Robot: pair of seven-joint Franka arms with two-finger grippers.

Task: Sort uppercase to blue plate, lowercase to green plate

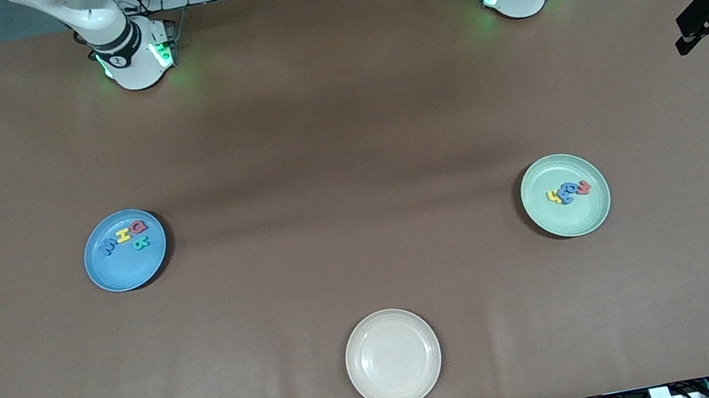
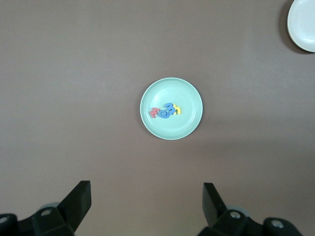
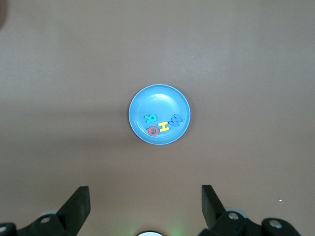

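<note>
While both arms are held high at their bases and wait, the round sky-blue plate [image 1: 125, 251] is seen on the brown counter [image 1: 341, 121] toward the right arm's end. Four flat toy capital letters are gathered in it on the side farther from the front camera: the blue M/W letter [image 1: 108, 245], the yellow H [image 1: 123, 235], the red Q [image 1: 140, 226] and the teal R [image 1: 140, 243], close together and partly touching. The round pale mint-green plate [image 1: 565, 195] is placed toward the left arm's end, and the four small lowercase letters are clustered in it: the yellow h [image 1: 553, 196], the two small blue letters [image 1: 568, 192], overlapping, and the red w [image 1: 583, 187]. A round cream plate [image 1: 393, 358] is set nearest the front camera, between the two.

The left gripper [image 2: 147, 206] is held over the green plate and the right gripper [image 3: 146, 206] over the blue plate, each with its fingers spread wide and nothing between them.
</note>
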